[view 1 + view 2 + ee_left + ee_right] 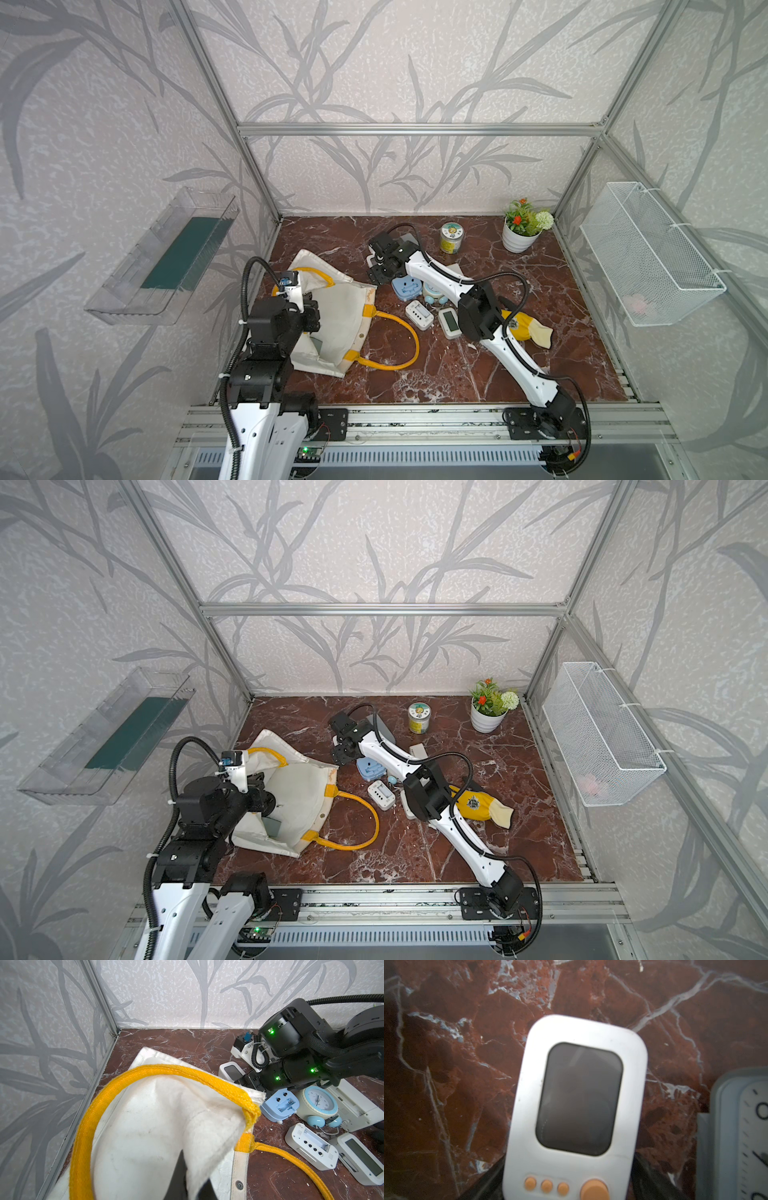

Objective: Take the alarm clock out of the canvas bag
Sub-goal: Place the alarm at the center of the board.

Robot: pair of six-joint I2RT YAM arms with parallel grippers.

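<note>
The off-white canvas bag (345,320) (299,796) (145,1126) lies slumped at the table's left, its mouth and yellow handles (399,332) facing the middle. My left gripper (311,318) (193,1184) is shut on a fold of its fabric near the rim. A white alarm clock (577,1095) (230,1069) with a dark screen and orange buttons rests on the marble outside the bag. My right gripper (374,270) (569,1159) stands open over it, one finger on each side.
Several other clocks cluster right of the bag: a blue one (405,288), a round pale-blue one (432,293), two white ones (419,314) (449,322). Further off are a jar (450,238), a flower pot (521,232), a yellow cloth (528,328) and a wire basket (648,253).
</note>
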